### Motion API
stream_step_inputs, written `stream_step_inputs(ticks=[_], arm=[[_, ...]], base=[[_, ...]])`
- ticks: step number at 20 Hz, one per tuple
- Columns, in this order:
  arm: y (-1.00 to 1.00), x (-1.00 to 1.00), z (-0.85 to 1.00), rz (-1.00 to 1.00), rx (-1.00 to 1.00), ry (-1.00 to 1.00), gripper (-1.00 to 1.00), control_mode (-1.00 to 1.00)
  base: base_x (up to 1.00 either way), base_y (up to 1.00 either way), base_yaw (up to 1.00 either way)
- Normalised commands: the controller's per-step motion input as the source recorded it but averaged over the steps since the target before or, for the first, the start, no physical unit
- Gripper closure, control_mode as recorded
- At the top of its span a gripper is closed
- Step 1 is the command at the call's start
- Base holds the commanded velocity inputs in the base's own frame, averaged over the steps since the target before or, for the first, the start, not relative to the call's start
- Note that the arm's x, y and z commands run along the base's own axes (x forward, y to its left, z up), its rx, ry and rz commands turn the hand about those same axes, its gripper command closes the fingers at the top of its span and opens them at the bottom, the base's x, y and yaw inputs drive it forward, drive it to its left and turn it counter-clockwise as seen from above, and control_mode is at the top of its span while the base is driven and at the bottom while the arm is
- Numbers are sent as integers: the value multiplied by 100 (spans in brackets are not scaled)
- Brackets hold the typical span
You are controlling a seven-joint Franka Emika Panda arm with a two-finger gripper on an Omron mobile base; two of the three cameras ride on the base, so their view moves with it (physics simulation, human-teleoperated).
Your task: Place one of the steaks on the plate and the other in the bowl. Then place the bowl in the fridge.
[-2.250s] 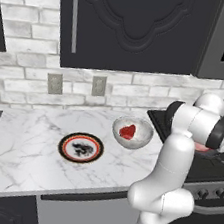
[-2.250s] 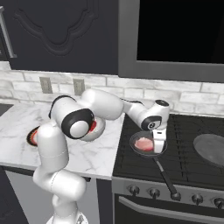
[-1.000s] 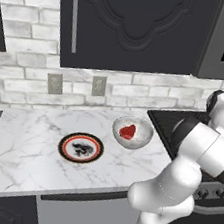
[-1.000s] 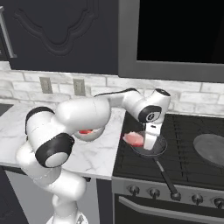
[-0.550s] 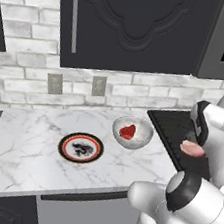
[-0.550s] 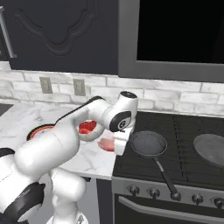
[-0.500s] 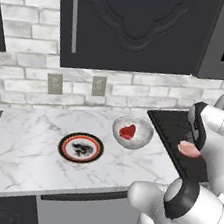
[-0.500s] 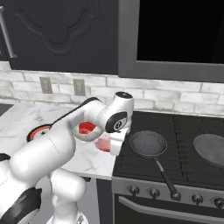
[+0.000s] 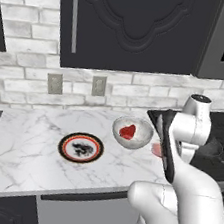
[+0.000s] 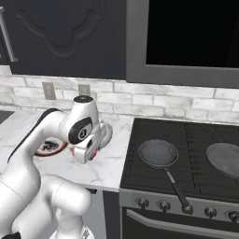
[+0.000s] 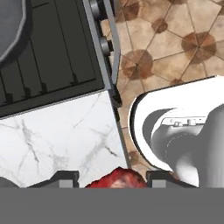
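Note:
My gripper (image 11: pixel 114 178) is shut on the pale pink steak (image 11: pixel 117 179), which sits between the two dark fingertips (image 11: pixel 65 177) above the marble counter's right end, close to the stove's edge. From the left base, a pink edge of that steak (image 9: pixel 156 149) peeks out beside my forearm, just right of the bowl (image 9: pixel 132 133). The silvery bowl holds the bright red steak (image 9: pixel 127 131). The orange-rimmed plate (image 9: pixel 81 147) lies bare to the bowl's left. In the right base view the gripper (image 10: pixel 87 152) hangs low over the counter with the plate (image 10: pixel 48 147) partly behind my arm.
A dark frying pan (image 10: pixel 158 153) sits on the stove's near-left burner with its handle toward the front. Another pan (image 10: pixel 225 159) lies further right. The stove knobs (image 11: pixel 104 43) and tiled floor (image 11: pixel 175 39) lie past the counter edge. Dark cabinets hang above.
The arm has swung left from the frying pan on the stove, carrying the pale pink steak over to the counter beside the bowl. The pan is left without it.

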Motion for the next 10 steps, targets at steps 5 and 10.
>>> stream_step_inputs(ticks=[5,10], arm=[[100,0,14,-12,-7,0,100,-100],[100,24,0,-3,-7,0,100,-100]], base=[[0,0,0],[0,0,0]])
